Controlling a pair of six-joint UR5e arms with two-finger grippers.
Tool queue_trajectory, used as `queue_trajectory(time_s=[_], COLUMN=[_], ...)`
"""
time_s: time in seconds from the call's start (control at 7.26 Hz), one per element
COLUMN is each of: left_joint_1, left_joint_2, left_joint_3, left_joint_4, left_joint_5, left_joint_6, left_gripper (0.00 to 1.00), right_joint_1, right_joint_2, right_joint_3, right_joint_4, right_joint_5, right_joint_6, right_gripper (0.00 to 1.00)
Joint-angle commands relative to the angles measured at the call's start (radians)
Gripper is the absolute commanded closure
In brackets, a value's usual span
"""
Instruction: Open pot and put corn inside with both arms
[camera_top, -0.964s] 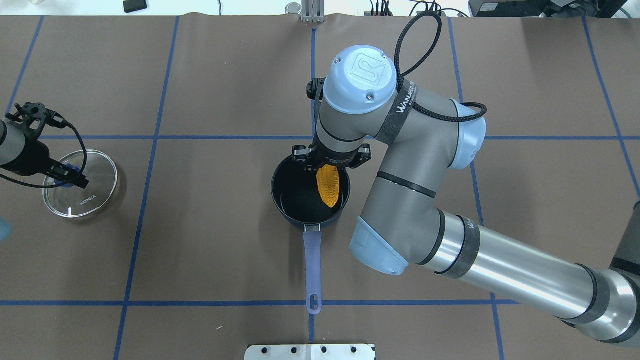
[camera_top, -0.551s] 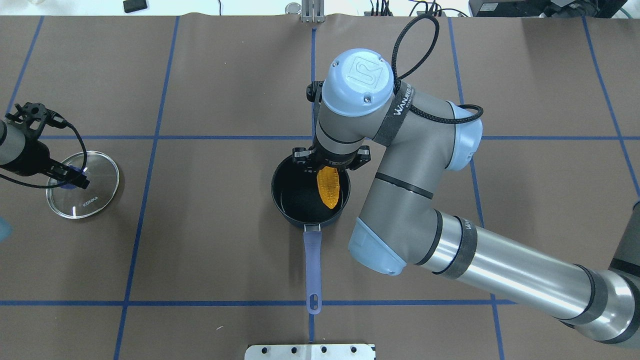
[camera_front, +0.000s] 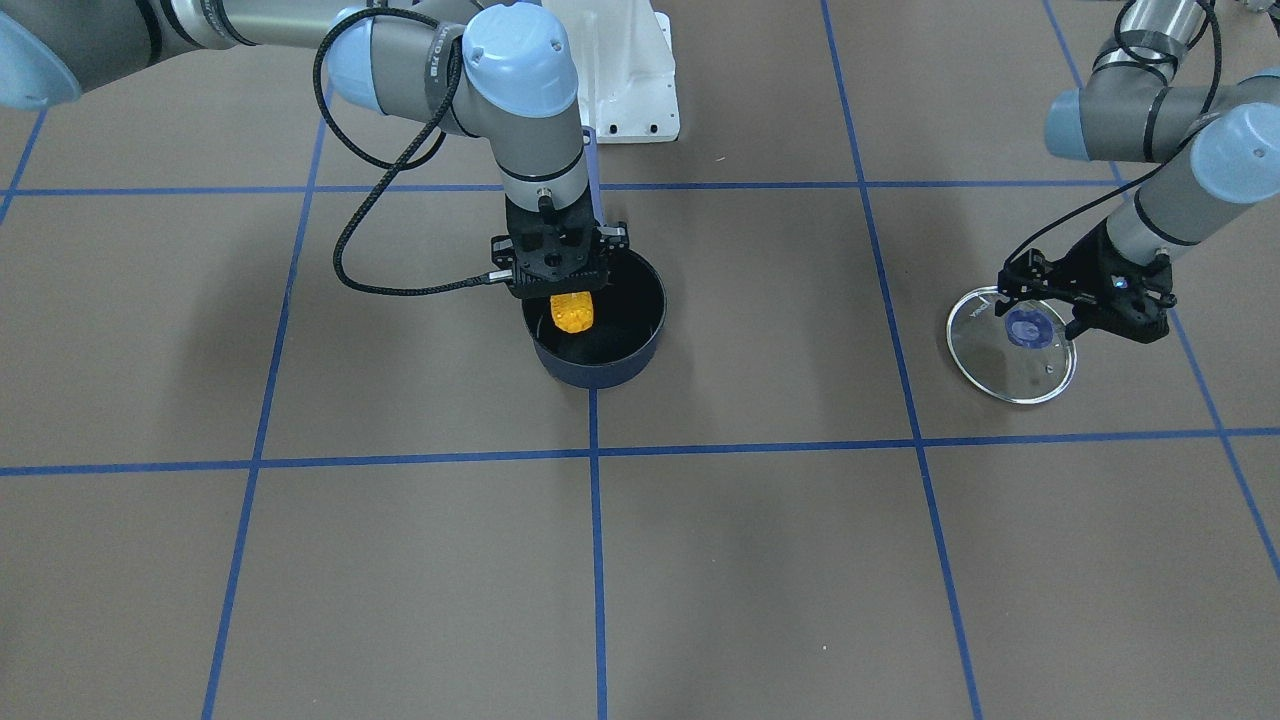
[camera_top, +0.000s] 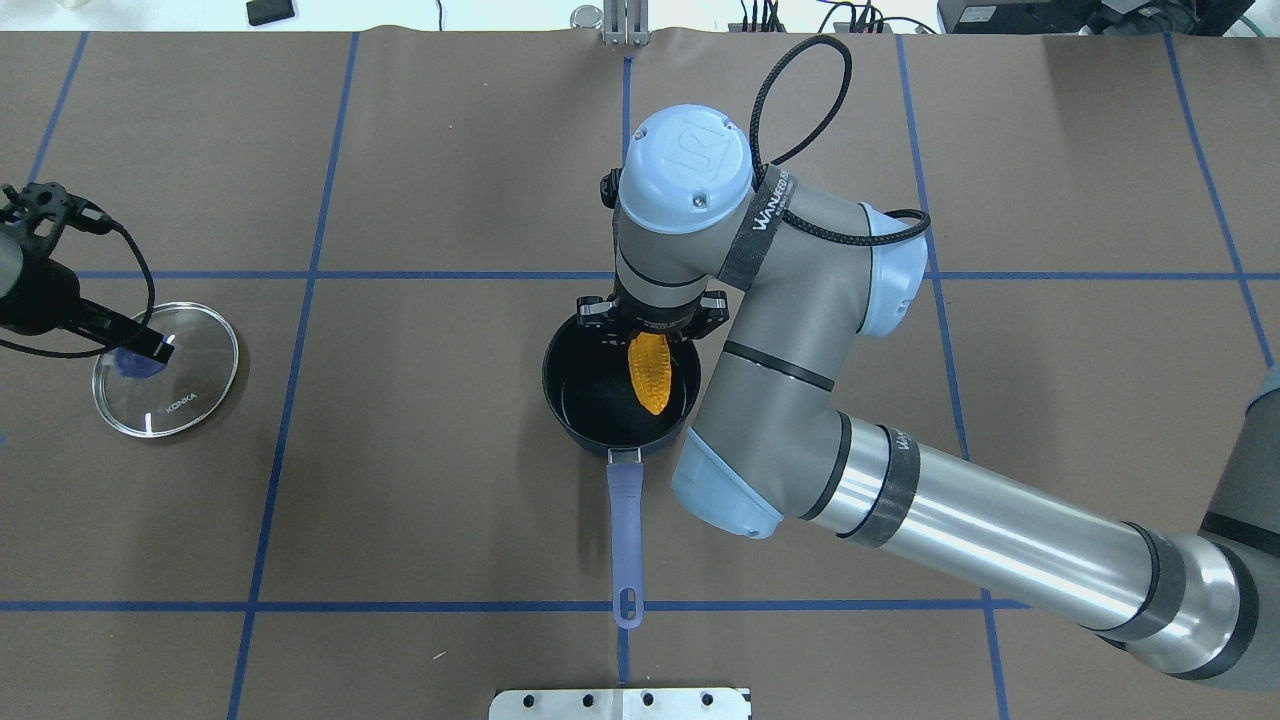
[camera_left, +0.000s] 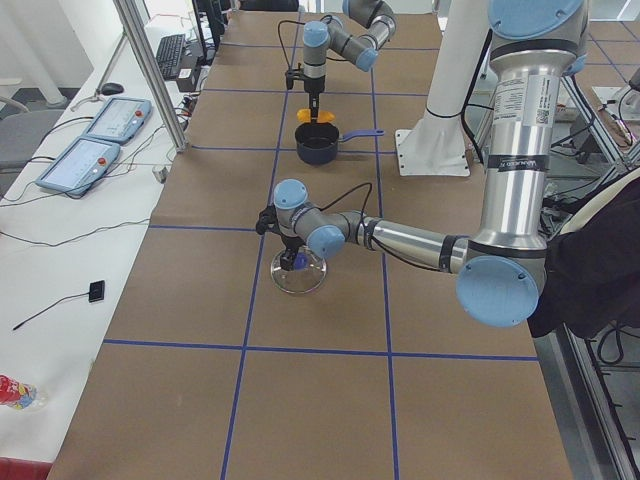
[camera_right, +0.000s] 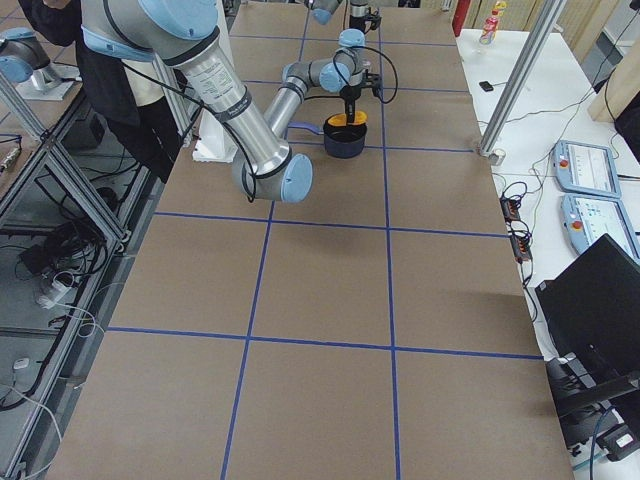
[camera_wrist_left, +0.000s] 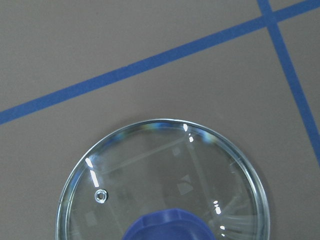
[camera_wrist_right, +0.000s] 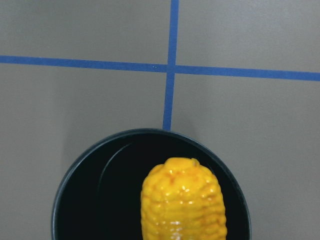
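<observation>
The dark navy pot (camera_top: 575, 425) stands open mid-table, its purple handle (camera_top: 625, 535) pointing at the robot. My right gripper (camera_top: 648, 335) is shut on the orange-yellow corn (camera_top: 650, 373) and holds it upright over the pot, just right of its middle, tip down inside the rim. The corn (camera_front: 572, 311) also shows in the front view and fills the right wrist view (camera_wrist_right: 181, 200) above the pot (camera_wrist_right: 90, 200). The glass lid (camera_top: 190, 385) lies flat at far left. My left gripper (camera_top: 150, 348) is open just above the lid's purple knob (camera_front: 1027, 327).
A white mounting plate (camera_top: 620, 703) sits at the table's near edge behind the pot handle. Blue tape lines (camera_top: 450, 275) grid the brown table cover. The right arm's elbow (camera_top: 730, 490) hangs over the table right of the handle.
The lid went from tilted in the left gripper to flat on the table, and the left gripper drew back off it. The right arm came down slightly with the corn.
</observation>
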Motion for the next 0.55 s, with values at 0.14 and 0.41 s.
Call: queue_trajectory(time_s=[0.14,0.41], left_joint_1=[-0.044,-0.053], left_joint_2=[0.000,0.000], left_joint_3=[-0.025,-0.030], left_joint_4=[0.007,0.013], left_joint_5=[-0.068,-0.071], left_joint_6=[-0.001,-0.001], left_gripper=[0.02,0.02], right_joint_1=[-0.018,-0.045], right_joint_2=[0.018,0.015], right_joint_3=[-0.091,-0.095], right_joint_4=[0.071,0.075], right_joint_5=[-0.032,-0.052], right_joint_6=[-0.001,0.009], right_gripper=[0.80,0.77])
